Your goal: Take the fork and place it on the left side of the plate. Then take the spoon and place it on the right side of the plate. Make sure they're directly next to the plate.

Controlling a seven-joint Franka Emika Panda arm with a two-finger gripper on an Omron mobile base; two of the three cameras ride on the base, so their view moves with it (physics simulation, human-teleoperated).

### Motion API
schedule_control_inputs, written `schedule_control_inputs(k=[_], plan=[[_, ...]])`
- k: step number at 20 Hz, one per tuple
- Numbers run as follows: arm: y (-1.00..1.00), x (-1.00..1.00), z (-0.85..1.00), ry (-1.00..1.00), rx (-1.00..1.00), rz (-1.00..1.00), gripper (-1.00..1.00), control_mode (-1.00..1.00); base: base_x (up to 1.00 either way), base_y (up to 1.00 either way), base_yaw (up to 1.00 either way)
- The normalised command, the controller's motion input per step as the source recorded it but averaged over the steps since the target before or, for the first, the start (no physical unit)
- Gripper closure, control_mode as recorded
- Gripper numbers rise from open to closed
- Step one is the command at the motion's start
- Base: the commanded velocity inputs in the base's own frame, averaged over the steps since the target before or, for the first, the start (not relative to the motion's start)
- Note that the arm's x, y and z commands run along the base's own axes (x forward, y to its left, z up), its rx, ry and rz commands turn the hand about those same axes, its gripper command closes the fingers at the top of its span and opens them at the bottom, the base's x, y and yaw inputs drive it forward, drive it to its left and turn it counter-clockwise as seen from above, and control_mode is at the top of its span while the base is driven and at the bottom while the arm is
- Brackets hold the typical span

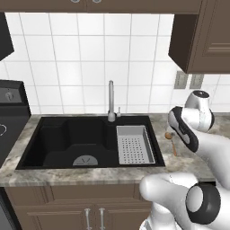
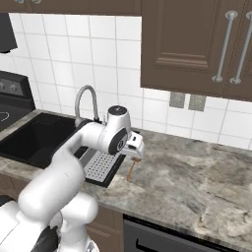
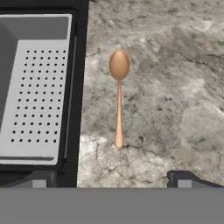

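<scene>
A brown wooden spoon (image 3: 118,100) lies flat on the marbled counter just right of the sink, its round bowl pointing towards the wall. In the base views the spoon (image 1: 173,146) (image 2: 130,172) peeks out from under the hand. My gripper (image 3: 111,180) (image 2: 134,156) hovers above the spoon's handle end, open, with the two fingertips (image 3: 183,180) far apart and nothing between them. Fork and plate are out of view.
A black sink (image 1: 67,134) with a grey perforated drain tray (image 1: 134,146) (image 3: 35,87) sits left of the spoon, a faucet (image 1: 111,101) behind it. A stove (image 1: 11,117) stands far left. Counter (image 2: 197,172) stretches right, under dark wall cabinets.
</scene>
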Motion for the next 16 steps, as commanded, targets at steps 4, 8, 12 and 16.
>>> schedule_control_inputs(k=[4, 8, 12, 16], plan=[[-0.05, 0.52, -0.54, 0.0, -0.04, 0.0, -1.0, -1.0, 0.0, 0.0, 0.0], [0.0, 0.62, -0.43, 0.0, -0.03, 0.0, -1.0, -1.0, 0.0, 0.0, 0.0], [-0.01, 0.6, -0.28, 0.0, 0.0, 0.0, -1.0, -1.0, 0.0, 0.0, 0.0], [-0.08, 0.39, -0.26, 0.0, 0.0, 0.0, -1.0, -1.0, 0.0, 0.0, 0.0]])
